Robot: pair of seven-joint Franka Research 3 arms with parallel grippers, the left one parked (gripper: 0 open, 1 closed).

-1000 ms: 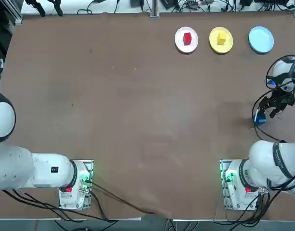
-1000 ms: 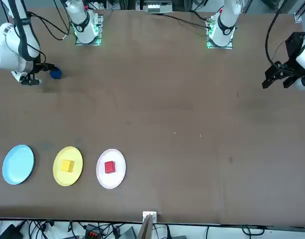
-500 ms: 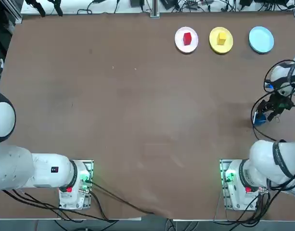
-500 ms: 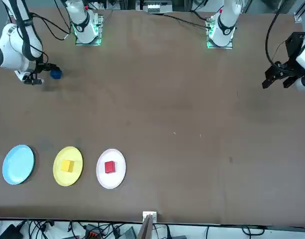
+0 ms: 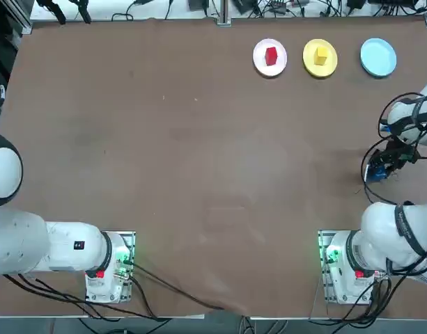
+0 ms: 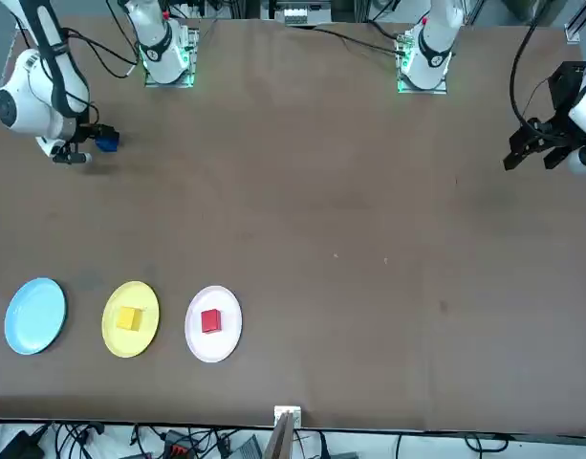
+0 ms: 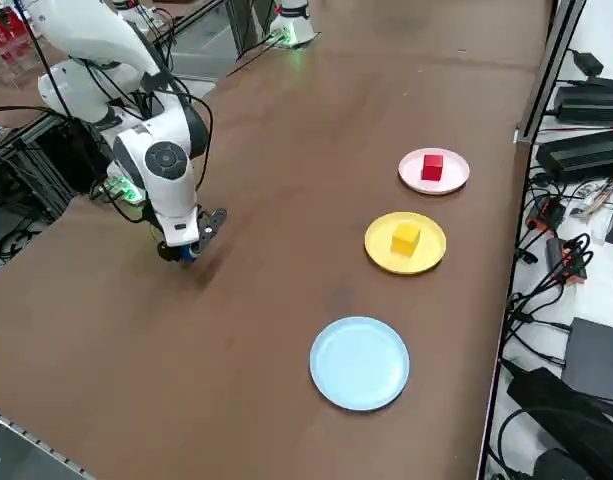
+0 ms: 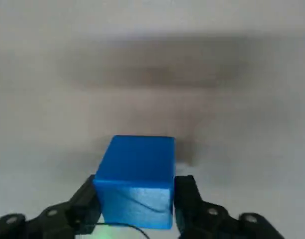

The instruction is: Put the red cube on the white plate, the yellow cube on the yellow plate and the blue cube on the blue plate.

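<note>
Fingers [image 8: 137, 209] pinching blue cube [image 8: 137, 174], brown table [image 5: 164, 153]

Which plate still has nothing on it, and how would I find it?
Look at the far edge of the brown table, where three small round plates sit in a row. The empty one is the blue plate, at the end of the row on the working arm's side, next to the yellow plate. It is pale blue and bare, while its neighbours each carry a cube.

No legible text or labels anywhere.
</note>
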